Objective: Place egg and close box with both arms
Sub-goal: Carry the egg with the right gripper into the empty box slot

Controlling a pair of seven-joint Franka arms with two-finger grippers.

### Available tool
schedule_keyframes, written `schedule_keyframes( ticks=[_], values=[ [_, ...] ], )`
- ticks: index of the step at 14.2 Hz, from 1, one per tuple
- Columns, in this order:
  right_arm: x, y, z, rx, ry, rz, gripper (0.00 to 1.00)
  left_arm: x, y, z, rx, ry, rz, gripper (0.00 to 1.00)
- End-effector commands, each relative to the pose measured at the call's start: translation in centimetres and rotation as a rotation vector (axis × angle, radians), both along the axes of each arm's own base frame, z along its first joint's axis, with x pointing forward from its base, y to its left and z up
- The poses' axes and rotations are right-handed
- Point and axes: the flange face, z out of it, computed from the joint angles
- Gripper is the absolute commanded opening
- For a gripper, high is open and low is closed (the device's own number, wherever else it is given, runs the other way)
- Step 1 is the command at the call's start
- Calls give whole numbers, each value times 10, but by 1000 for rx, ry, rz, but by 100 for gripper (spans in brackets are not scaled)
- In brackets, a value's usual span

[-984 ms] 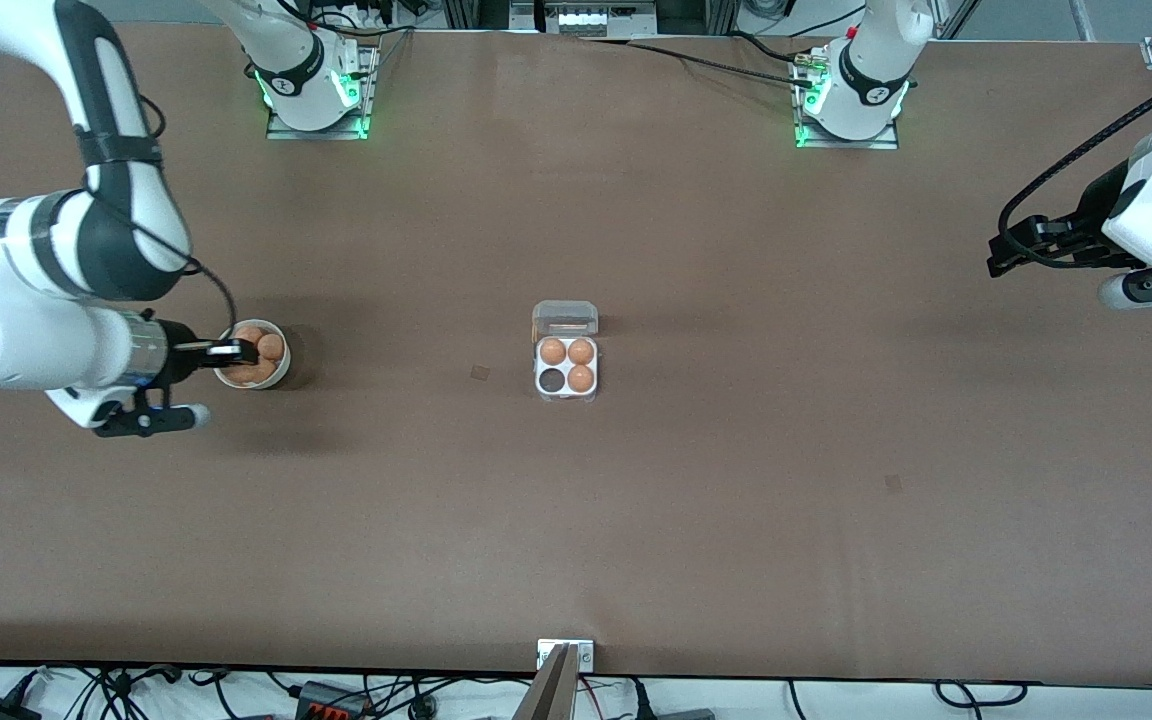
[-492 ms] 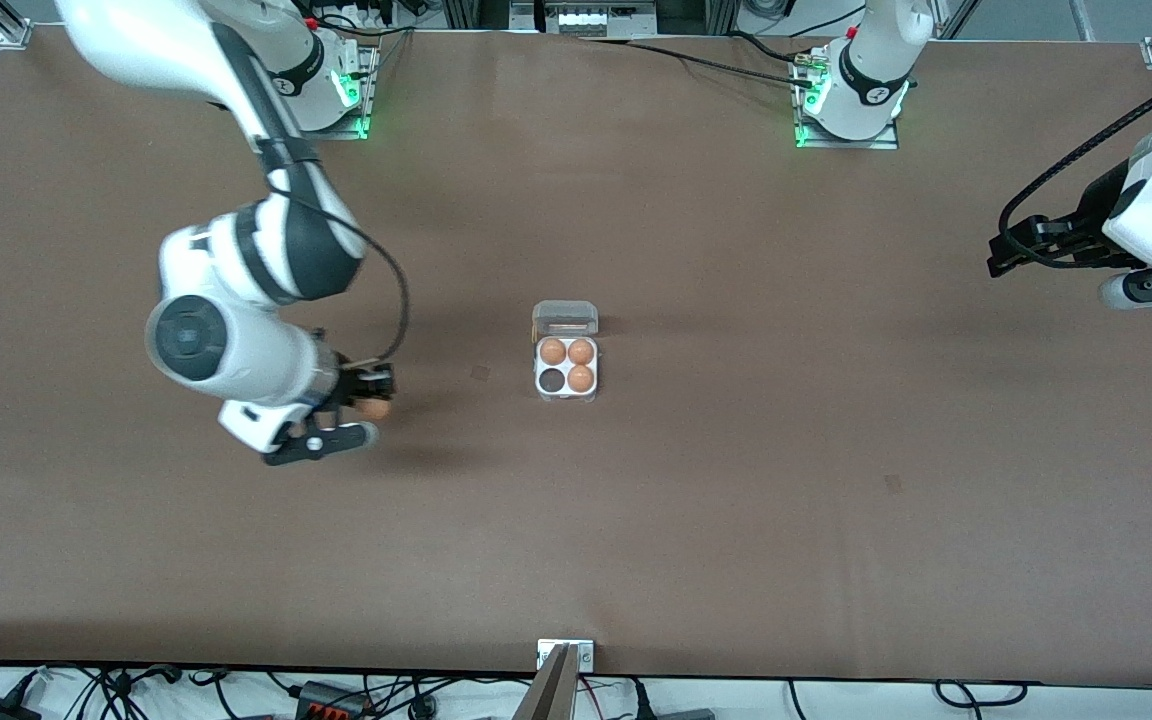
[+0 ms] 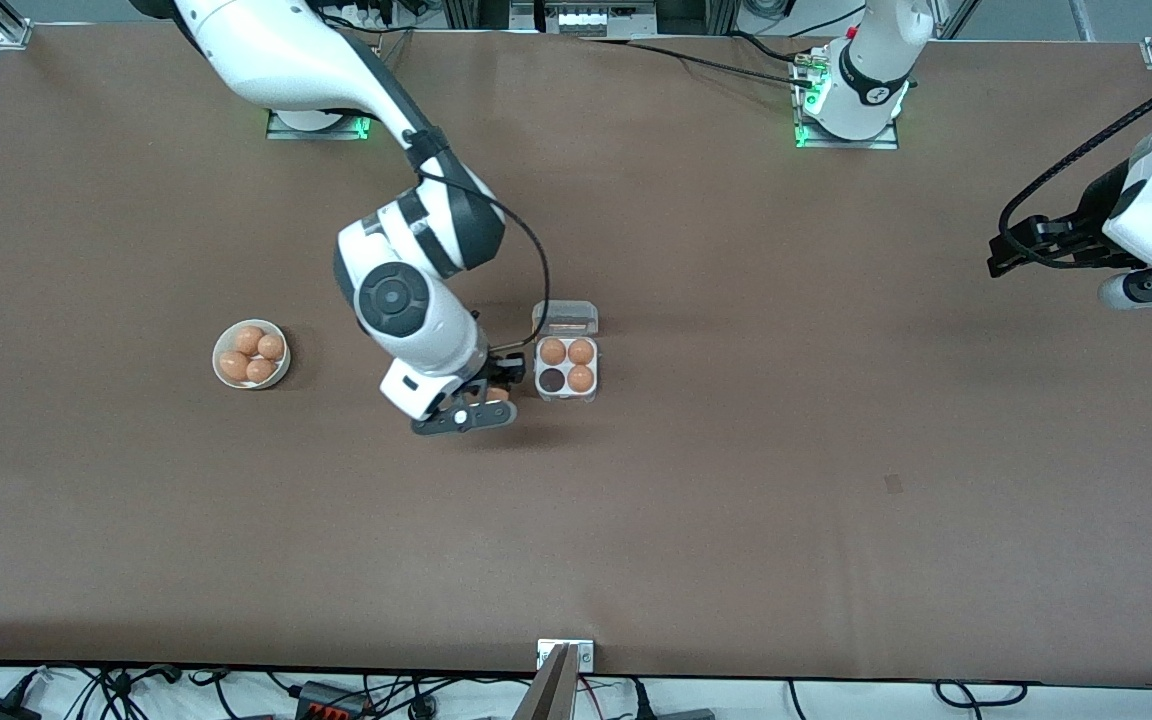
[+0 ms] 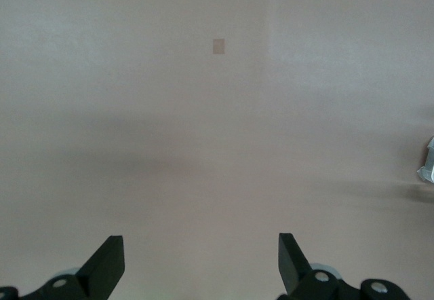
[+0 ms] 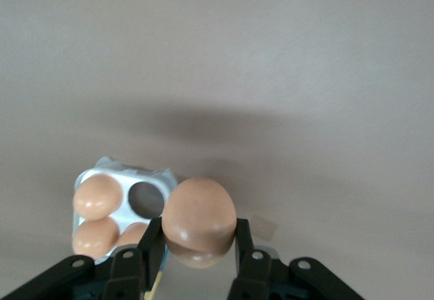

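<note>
Still, the right gripper (image 3: 498, 392), its fingers clamped on an egg (image 5: 199, 220) just beside the box (image 3: 566, 370) mid-table, could crack it on the empty cell's rim if lowered off-centre, while the left gripper (image 4: 201, 263) waits wide open, holding nothing

Robot lab, bolted arm bases (image 3: 848, 110), cables (image 3: 336, 690)

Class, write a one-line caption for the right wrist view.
Right gripper holds an egg above the table, beside the box with one empty cell.
</note>
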Motion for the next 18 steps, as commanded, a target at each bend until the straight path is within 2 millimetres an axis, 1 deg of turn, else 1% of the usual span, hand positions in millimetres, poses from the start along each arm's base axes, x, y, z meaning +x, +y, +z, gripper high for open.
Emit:
schedule_keyframes(
  ticks=[1, 3, 4, 5, 9, 13, 14, 15, 16, 17, 18],
  values=[
    [-9, 31, -19, 25, -15, -6, 20, 3, 1, 5, -16, 0, -4, 100],
    [-19, 49, -34, 35, -27, -31, 20, 3, 1, 5, -16, 0, -4, 100],
    [-24, 55, -40, 30, -22, -34, 20, 3, 1, 5, -16, 0, -4, 100],
    [-27, 58, -42, 28, -18, -30, 20, 3, 1, 5, -16, 0, -4, 100],
    [-31, 58, -61, 8, 8, -25, 20, 3, 1, 5, -16, 0, -4, 100],
    [-33, 58, -71, 1, 20, -25, 21, 3, 1, 5, -16, 0, -4, 100],
    [-33, 58, -74, -1, 24, -27, 26, 3, 1, 5, -16, 0, -4, 100],
    [-34, 58, -74, -1, 27, -44, 64, 3, 1, 5, -16, 0, -4, 100],
    [-32, 57, -72, -1, 29, -74, 100, 3, 1, 5, -16, 0, -4, 100],
    [-33, 58, -66, -6, 35, -86, 100, 3, 1, 5, -16, 0, -4, 100],
    [-33, 58, -52, -12, 40, -99, 100, 3, 1, 5, -16, 0, -4, 100]
  ],
)
